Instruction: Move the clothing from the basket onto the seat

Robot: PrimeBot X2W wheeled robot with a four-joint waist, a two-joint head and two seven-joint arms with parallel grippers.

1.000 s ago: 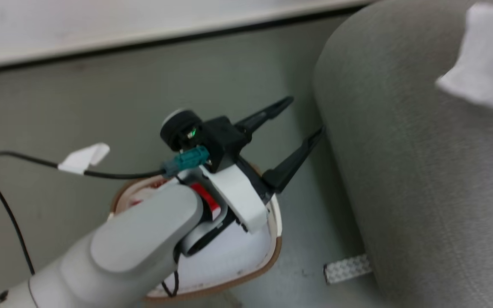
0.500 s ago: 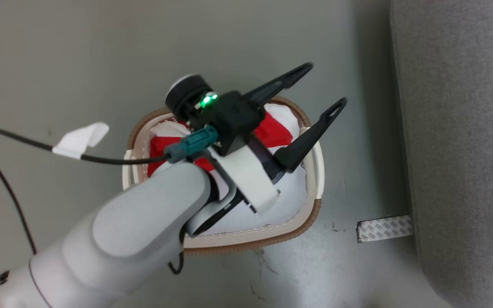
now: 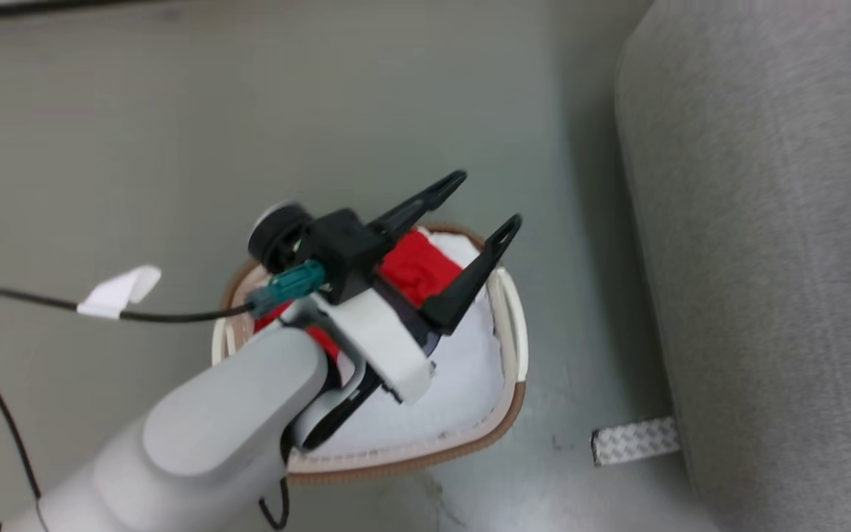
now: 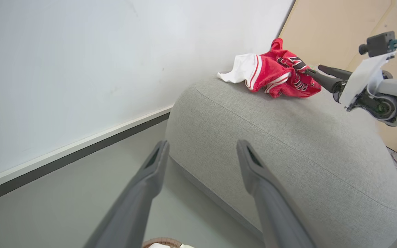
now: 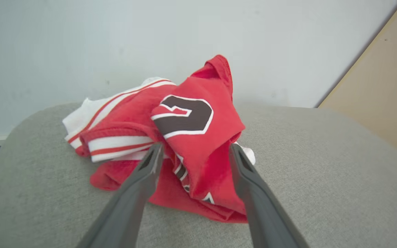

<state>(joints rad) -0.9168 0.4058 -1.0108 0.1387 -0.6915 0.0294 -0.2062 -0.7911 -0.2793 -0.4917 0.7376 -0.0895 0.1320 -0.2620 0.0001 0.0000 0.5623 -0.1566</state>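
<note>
The basket (image 3: 505, 414) stands on the floor left of the seat (image 3: 765, 258), with red clothing (image 3: 418, 266) and white fabric (image 3: 462, 369) inside. My left gripper (image 3: 486, 199) hovers open above the basket, its fingers pointing toward the seat, nothing between them. In the left wrist view that gripper (image 4: 202, 148) faces the seat (image 4: 288, 144). A red and white pile of clothing (image 5: 191, 117) lies on top of the seat (image 5: 322, 172). My right gripper (image 5: 195, 151) stands open around a red fold of it. From the left wrist the same gripper (image 4: 314, 69) shows at the pile (image 4: 277, 72).
A black cable with a white tag (image 3: 111, 292) trails over the floor left of the basket. A patterned strip of tape (image 3: 632, 441) lies at the seat's foot. A white wall with a dark baseboard (image 4: 64, 158) runs behind, and a beige panel (image 4: 333, 27) stands beyond the seat.
The head camera has shifted between frames. My left gripper stays open above the basket throughout, and more of the red clothing in the basket shows now.
</note>
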